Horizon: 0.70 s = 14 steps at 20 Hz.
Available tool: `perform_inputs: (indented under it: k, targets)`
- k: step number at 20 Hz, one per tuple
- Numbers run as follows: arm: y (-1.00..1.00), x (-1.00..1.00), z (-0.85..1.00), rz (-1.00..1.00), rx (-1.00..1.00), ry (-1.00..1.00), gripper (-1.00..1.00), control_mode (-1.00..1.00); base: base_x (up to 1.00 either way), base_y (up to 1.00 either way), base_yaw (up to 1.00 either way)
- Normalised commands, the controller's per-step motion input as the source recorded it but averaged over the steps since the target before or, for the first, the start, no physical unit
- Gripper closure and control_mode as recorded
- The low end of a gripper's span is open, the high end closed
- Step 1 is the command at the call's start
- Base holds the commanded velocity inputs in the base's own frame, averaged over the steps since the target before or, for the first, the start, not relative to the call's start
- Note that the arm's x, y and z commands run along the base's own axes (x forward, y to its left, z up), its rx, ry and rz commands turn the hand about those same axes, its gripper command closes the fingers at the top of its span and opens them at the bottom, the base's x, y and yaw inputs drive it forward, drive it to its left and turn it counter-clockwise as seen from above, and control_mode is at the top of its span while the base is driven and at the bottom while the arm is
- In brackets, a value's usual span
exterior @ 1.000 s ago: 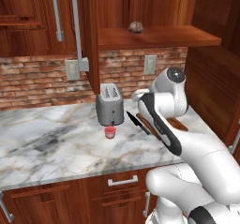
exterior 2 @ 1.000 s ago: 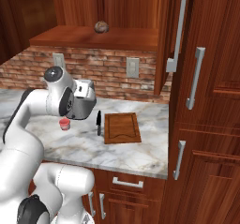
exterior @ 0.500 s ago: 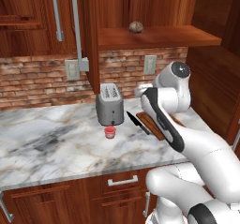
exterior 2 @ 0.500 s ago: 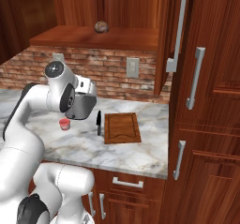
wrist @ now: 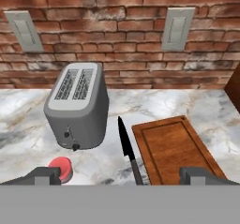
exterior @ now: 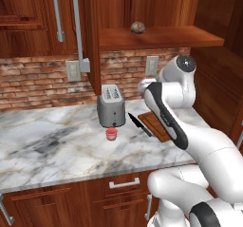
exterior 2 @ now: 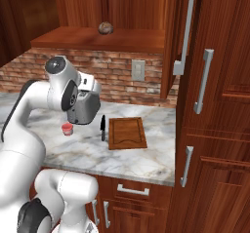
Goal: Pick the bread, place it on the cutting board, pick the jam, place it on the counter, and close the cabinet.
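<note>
The bread (exterior: 137, 27) (exterior 2: 105, 28), a round brown bun, lies on the shelf of the cabinet (exterior: 156, 36) (exterior 2: 97, 39), whose door (exterior: 91, 36) (exterior 2: 172, 42) stands open. On the counter (exterior: 57, 145) (exterior 2: 141, 159) (wrist: 140, 103) the red jam (exterior: 111, 134) (exterior 2: 67, 128) (wrist: 61, 168) stands in front of the toaster. The cutting board (exterior: 151, 121) (exterior 2: 128, 132) (wrist: 173, 148) lies bare to the right of a knife. My gripper (wrist: 122, 177) hovers open above the counter, its fingertips wide apart, with the jam near the left one and nothing held.
A grey toaster (exterior: 111, 106) (wrist: 77, 106) stands against the brick wall. A black knife (exterior: 139, 124) (exterior 2: 102, 127) (wrist: 127, 148) lies between toaster and board. Two wall outlets (wrist: 176, 28) sit above the counter. Tall cabinets (exterior 2: 215, 105) close off the right side.
The arm has lifted, its upper joint higher and slightly further right in the left base view. The jam, bread and board have not moved.
</note>
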Motion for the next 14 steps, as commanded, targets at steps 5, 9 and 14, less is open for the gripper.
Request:
perform_inputs:
  k: [5, 9, 14]
  targets:
    - [-0.01, 0.00, 0.30, 0.00, 0.00, -0.01, -1.00, -1.00, 0.00, 0.00, 0.00]
    - [-0.01, 0.00, 0.35, 0.00, 0.00, -0.01, -1.00, -1.00, 0.00, 0.00, 0.00]
    - [-0.02, 0.00, 0.39, 0.00, 0.00, -0.02, -1.00, -1.00, 0.00, 0.00, 0.00]
